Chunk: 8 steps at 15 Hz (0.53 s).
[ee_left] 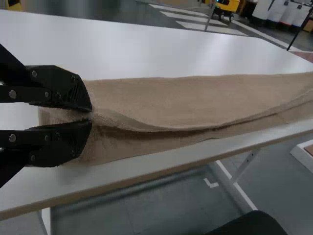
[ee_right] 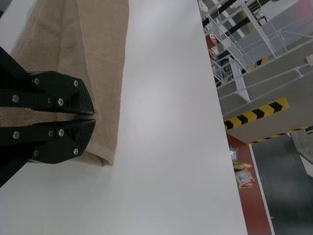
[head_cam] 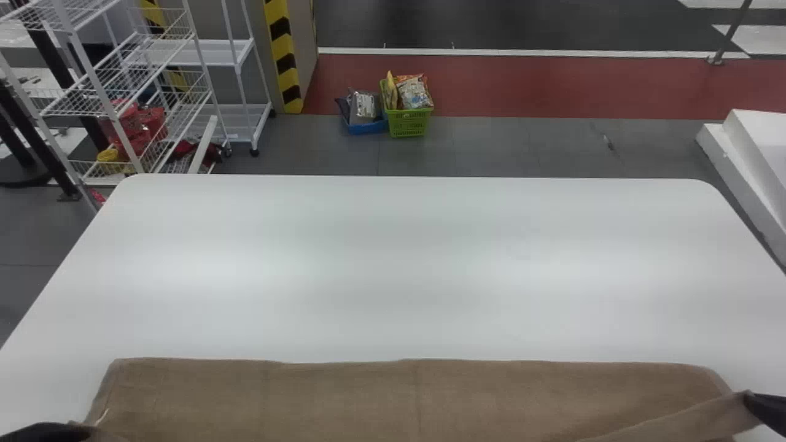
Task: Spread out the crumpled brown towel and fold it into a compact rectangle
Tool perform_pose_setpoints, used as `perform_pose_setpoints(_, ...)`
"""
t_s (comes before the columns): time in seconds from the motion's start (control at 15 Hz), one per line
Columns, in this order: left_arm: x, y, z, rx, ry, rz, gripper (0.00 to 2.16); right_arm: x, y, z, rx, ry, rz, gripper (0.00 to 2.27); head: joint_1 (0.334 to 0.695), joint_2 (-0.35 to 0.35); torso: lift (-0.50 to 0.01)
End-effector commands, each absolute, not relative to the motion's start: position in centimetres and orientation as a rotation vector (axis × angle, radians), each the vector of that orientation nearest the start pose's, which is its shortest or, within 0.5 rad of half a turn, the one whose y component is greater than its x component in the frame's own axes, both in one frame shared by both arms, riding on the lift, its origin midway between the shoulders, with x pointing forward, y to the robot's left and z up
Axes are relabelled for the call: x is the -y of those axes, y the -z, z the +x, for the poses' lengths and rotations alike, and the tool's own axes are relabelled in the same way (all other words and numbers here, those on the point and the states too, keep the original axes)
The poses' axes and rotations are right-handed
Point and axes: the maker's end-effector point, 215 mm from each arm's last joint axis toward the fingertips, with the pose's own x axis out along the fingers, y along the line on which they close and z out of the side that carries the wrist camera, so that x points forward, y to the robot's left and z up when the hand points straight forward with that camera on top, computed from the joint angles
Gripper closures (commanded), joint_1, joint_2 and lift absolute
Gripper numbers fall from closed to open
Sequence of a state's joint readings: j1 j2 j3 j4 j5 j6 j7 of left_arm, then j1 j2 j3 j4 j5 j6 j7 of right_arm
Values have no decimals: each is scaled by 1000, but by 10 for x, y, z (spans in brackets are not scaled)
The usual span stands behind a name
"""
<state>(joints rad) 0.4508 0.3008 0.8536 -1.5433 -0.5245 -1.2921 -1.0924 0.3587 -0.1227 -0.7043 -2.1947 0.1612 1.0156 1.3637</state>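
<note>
Head view shows you the brown towel (head_cam: 399, 399) spread wide along the near side of the white counter (head_cam: 393, 264).
Your left gripper (head_cam: 85, 432) is closed on the towel at its left end, and your right gripper (head_cam: 748, 402) is closed on it at its right end, where the held cloth makes a slanting fold. In the left wrist view, you see one layer lying over another, near the counter's edge.

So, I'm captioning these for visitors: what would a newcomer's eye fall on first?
The brown towel, a broad band near the white table's robot-side edge, with the left gripper pinching it at one end and the right gripper at the other. Next, the bright green basket of packets on the floor beyond.
</note>
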Motion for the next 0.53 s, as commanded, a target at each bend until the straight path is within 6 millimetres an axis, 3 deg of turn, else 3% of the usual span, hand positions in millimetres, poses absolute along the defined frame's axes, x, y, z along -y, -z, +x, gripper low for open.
perform_pose_setpoints(0.0,-403,395,271,-61,922,1388,33,378,389,321,-691,-490,247,1021,695,41,-127)
perform_pose_setpoints(0.47,-414,387,270,-69,902,1380,33,369,403,317,-729,-515,190,1021,695,77,-127)
